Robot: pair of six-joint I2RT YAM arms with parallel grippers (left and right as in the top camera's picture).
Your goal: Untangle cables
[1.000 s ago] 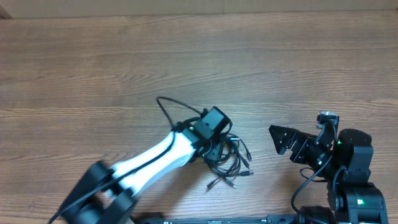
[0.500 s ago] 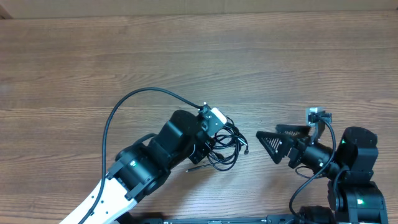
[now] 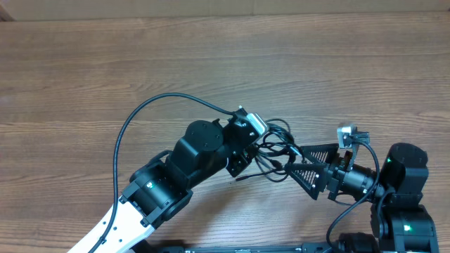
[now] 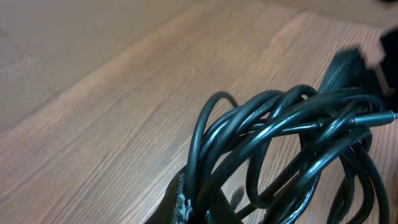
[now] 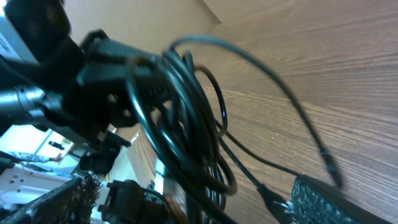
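Left claw (image 3: pixel 245 154) clamped on cables (image 3: pixel 274 143), glossy black tangled loops, right claw (image 3: pixel 294 159) spread wide

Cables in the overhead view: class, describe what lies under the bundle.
Wooden table shows beneath the cables, through their loops. The left gripper holding them is mostly hidden by its arm and the coils; the tabletop under the tightest coils is covered too.

Even bright light — wrist views blurred

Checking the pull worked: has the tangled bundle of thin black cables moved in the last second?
Yes. Overhead, the black cable bundle has shifted right and toward the far table edge, closer to the right arm's base.
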